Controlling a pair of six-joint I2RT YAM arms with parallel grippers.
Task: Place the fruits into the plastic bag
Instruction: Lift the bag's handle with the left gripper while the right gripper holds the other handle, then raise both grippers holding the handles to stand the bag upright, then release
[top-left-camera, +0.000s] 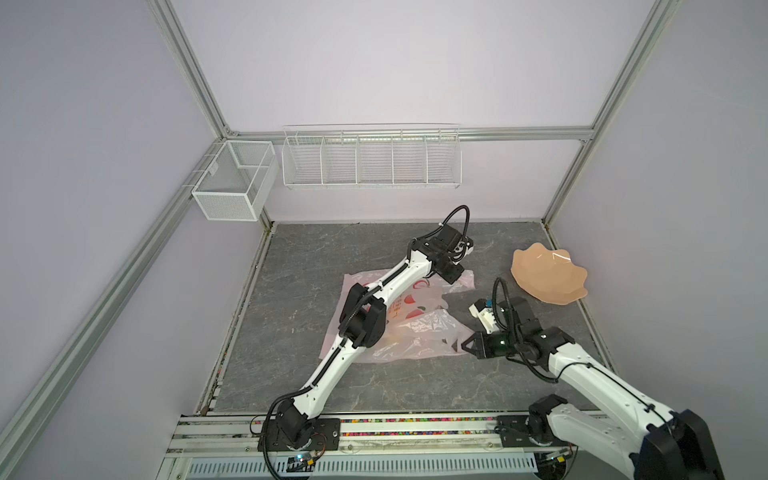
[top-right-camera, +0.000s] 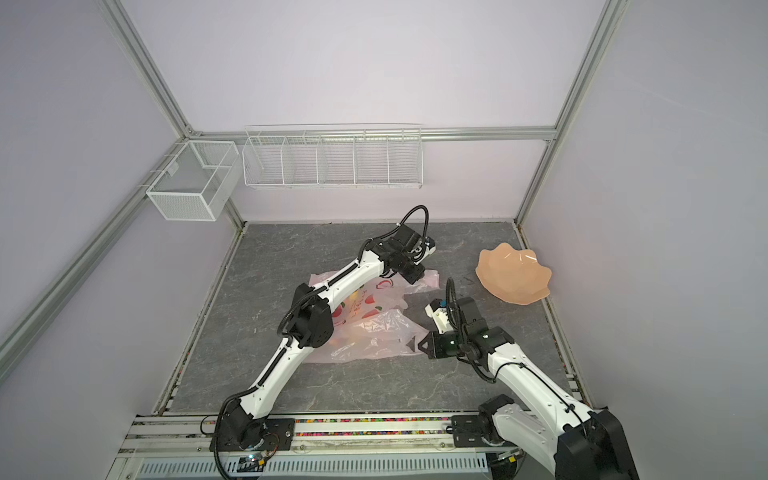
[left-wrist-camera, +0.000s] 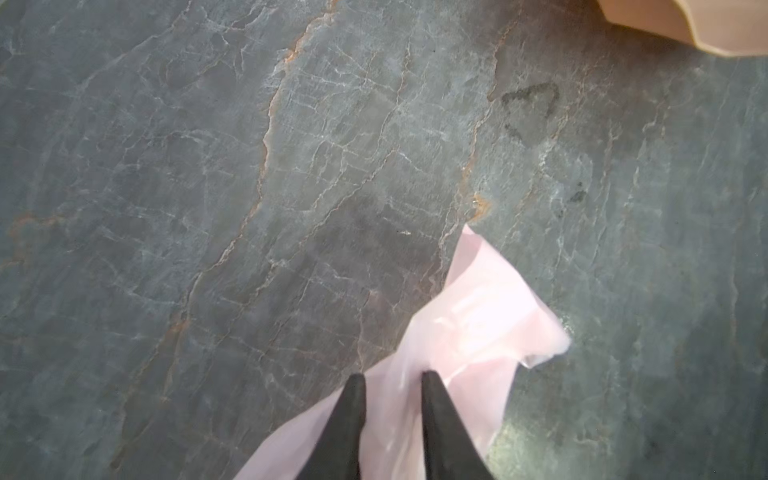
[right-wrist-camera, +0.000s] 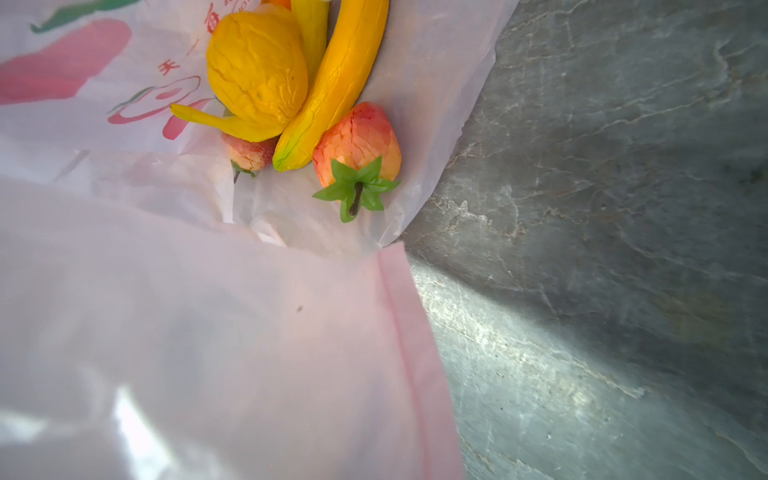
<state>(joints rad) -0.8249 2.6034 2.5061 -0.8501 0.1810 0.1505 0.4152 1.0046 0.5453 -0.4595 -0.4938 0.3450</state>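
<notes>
A: Where does the plastic bag (top-left-camera: 419, 332) lie?
B: Crumpled flat on the grey marbled table (top-left-camera: 299, 374), about the middle, in both top views. Pale pink film, red peach prints, one line of red text. The left arm stretches across it.

A: And the fruits (right-wrist-camera: 307, 112)?
B: Inside the bag. The right wrist view looks into the mouth: a banana (right-wrist-camera: 345, 70), a wrinkled round yellow one (right-wrist-camera: 253, 66) touching it, a strawberry (right-wrist-camera: 357, 137) with green leaves just beside the banana's tip, a smaller strawberry (right-wrist-camera: 249, 154) half under the yellow one. All rest on the inner film.

A: Jaws, left side?
B: The left gripper (left-wrist-camera: 392, 374) stands at the bag's far end. Dark fingers (left-wrist-camera: 353, 415) point at the table, a narrow gap between them, a strip of pink film lying in that gap. Pinched or only straddled: cannot tell.

A: Right side?
B: The right gripper (top-left-camera: 465, 345) sits low at the bag's right edge, on the side nearer the arm bases. Jaws closed on the film. In its wrist view the film rises right up to the lens and hides the fingertips.

A: Anything else about?
B: A peach wavy-edged plate (top-left-camera: 548, 274), right of the bag and apart from it, near the table's right edge. On the back wall, a white wire rack (top-left-camera: 372, 166); beside it, a mesh basket (top-left-camera: 232, 187).
</notes>
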